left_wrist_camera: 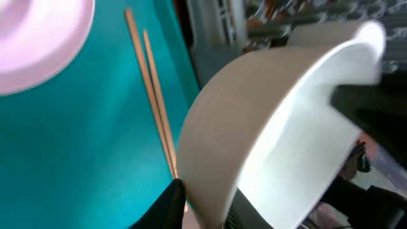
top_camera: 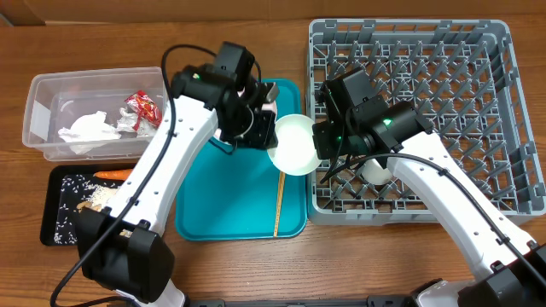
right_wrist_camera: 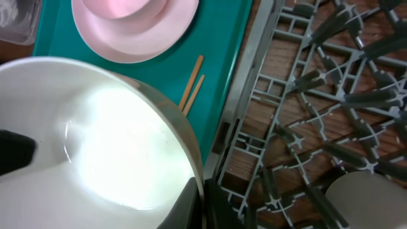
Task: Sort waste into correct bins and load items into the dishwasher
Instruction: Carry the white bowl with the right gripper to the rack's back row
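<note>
A white bowl point(top_camera: 294, 145) hangs between the teal tray and the grey dishwasher rack point(top_camera: 444, 102). My right gripper point(top_camera: 322, 141) is shut on its rim, one finger inside and one outside point(right_wrist_camera: 200, 197). My left gripper point(top_camera: 271, 128) straddles the opposite rim point(left_wrist_camera: 203, 203). Whether it still presses on the bowl point(left_wrist_camera: 273, 121) does not show. The pink plate point(right_wrist_camera: 133, 25) and the chopsticks point(top_camera: 278, 205) lie on the teal tray. Another white bowl point(top_camera: 375, 173) sits in the rack. The red wrapper point(top_camera: 145, 107) and the tissue point(top_camera: 90, 128) lie in the clear tub point(top_camera: 43, 111).
The black tray point(top_camera: 55, 213) at the front left holds the carrot point(top_camera: 111, 175), beige scraps point(top_camera: 98, 198) and rice point(top_camera: 68, 196). The teal tray point(top_camera: 230, 196) lies between the bins and the rack. The rack's lattice wall point(right_wrist_camera: 254, 127) stands right beside the held bowl.
</note>
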Motion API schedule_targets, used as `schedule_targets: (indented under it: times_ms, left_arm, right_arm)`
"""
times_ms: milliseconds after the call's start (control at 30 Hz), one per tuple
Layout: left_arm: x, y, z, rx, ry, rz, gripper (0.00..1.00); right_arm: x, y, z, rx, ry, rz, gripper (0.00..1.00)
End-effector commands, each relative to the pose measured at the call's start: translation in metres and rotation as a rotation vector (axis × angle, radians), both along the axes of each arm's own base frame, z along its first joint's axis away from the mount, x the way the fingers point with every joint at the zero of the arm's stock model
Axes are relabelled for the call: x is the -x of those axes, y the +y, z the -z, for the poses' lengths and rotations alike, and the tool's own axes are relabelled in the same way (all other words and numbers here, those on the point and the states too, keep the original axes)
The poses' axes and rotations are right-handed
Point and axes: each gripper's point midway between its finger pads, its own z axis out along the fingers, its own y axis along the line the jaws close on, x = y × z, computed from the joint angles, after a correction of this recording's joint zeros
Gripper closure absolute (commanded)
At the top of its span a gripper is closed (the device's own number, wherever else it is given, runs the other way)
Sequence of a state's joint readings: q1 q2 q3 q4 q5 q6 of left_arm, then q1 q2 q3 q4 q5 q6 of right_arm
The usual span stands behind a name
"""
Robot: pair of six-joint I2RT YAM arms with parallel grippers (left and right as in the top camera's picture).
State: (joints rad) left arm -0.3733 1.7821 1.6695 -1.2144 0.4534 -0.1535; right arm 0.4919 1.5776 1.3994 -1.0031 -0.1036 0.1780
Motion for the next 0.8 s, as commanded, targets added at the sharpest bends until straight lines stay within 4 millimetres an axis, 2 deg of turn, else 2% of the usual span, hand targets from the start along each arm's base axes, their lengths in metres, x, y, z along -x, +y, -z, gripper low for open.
schedule_targets:
  times_ms: [0, 133, 267, 433, 667, 700, 767]
  left_arm:
    - [-0.005, -0.02, -0.039, 0.111, -0.099, 0.078, 0.76]
    - [-0.012, -0.022, -0.048, 0.121, -0.142, 0.081, 0.71]
    - [-0.019, -0.017, -0.046, 0.083, -0.172, 0.066, 0.68]
    - [-0.029, -0.001, -0.038, -0.025, -0.209, 0.029, 0.69]
    - [-0.04, 0.022, -0.03, -0.165, -0.254, -0.018, 0.68]
    - [-0.042, 0.026, -0.029, -0.19, -0.263, -0.027, 0.64]
    - [-0.045, 0.031, -0.029, -0.222, -0.276, -0.039, 0.46]
  right_arm:
    - [-0.004, -0.002, -0.002, 0.027, -0.034, 0.0, 0.96]
    - [-0.012, -0.016, -0.001, 0.088, -0.069, 0.028, 0.96]
    - [-0.022, -0.017, -0.006, 0.095, -0.121, -0.011, 0.96]
    - [-0.047, -0.023, -0.017, 0.121, -0.235, -0.02, 0.96]
    - [-0.096, -0.058, -0.047, 0.268, -0.467, 0.02, 0.96]
    - [-0.103, -0.061, -0.053, 0.277, -0.501, 0.024, 0.96]
    - [-0.117, -0.066, -0.063, 0.285, -0.564, 0.022, 0.96]
